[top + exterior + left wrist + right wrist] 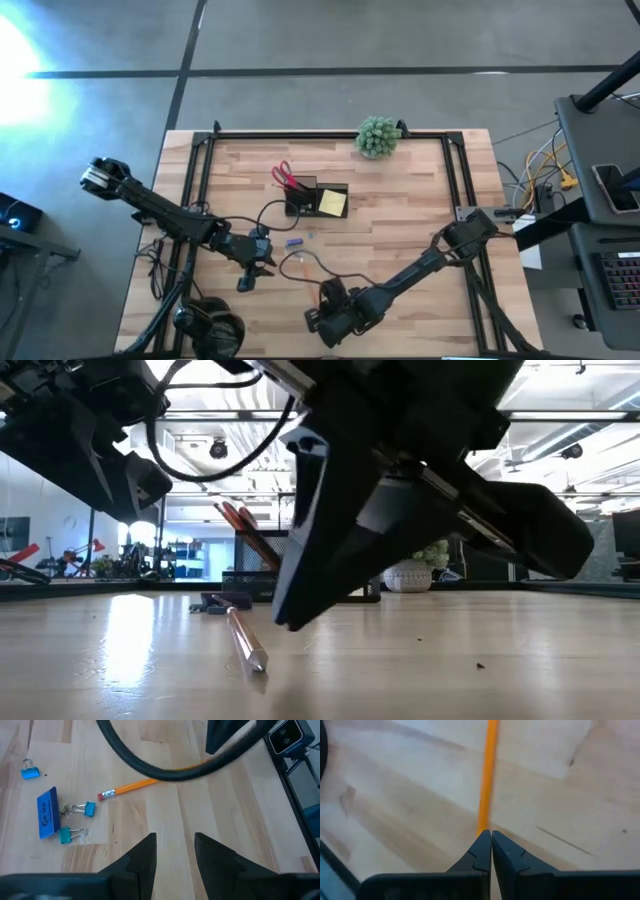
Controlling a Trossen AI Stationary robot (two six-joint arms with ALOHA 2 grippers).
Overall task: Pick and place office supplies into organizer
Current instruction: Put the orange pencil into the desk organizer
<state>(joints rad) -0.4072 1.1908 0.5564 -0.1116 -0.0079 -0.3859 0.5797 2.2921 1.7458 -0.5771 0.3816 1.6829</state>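
Item 1, your left arm: it reaches in from the table's left edge, elbow bent, left gripper [250, 278] low over bare wood, its fingers [142, 862] parted with nothing between them. Ahead of it lie a blue eraser [48, 813] and three blue binder clips [89, 808].

Item 2, orange pencil [131, 787]: it lies flat on the table [420, 210] near the front middle, pink eraser end toward the clips.

Item 3, organizer [317, 199]: it sits at centre back and holds red-handled scissors [284, 176] and a yellow sticky-note pad [333, 203].

Item 4, your right arm: it stretches diagonally from the right edge, right gripper [491, 842] angled down at the table front, fingertips pinched together just above the pencil's end.
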